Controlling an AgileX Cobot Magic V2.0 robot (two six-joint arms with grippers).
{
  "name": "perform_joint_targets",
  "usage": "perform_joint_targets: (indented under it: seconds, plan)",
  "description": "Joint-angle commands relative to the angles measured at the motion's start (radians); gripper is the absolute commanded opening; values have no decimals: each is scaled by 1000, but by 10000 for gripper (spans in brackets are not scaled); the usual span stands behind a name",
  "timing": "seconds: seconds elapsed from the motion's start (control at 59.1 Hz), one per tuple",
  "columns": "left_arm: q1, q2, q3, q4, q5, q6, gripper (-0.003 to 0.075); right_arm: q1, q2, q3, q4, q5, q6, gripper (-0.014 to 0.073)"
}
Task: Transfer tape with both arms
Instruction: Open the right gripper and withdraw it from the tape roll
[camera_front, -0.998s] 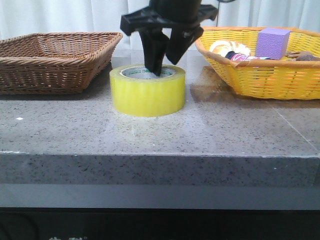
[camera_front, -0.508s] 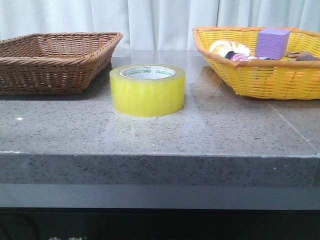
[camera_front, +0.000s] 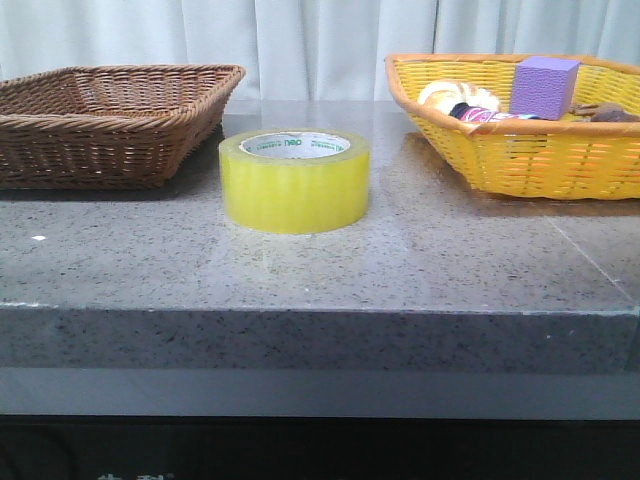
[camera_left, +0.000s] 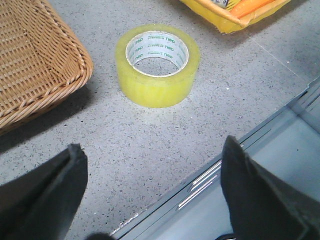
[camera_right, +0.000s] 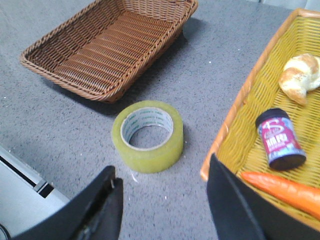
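Tape (camera_front: 295, 182) sits flat on table (camera_front: 320, 270), btwn brown basket (camera_front: 105, 115) at left & yellow basket (camera_front: 520, 140) at right. My left gripper (camera_left: 150, 195) & right gripper (camera_right: 162, 205) both released, empty.

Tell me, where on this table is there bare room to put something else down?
Bare grey table lies in front of the tape, toward the near edge, and in the strip between the tape and the yellow basket. The brown basket is empty. The yellow basket is crowded: purple cube, croissant, jar, carrot.
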Motion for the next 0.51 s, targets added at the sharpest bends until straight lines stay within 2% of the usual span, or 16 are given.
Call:
perform_joint_targets:
  seconds: [0.0,0.152,0.338,0.491]
  plan:
    - [-8,-3,-34,-20,-61,-1,546,-4,-85,51,6,-96,-8,414]
    - [-8,-3,-34,-20,-70,-1,546,-4,-173,140,-13,-102,-8,414]
    - [-8,1,-44,-20,-82,-1,546,-4,-190,159,-27,-98,-8,414]
    - [-8,56,-146,-20,77,50,546,-4,-185,159,-27,-98,-8,414]
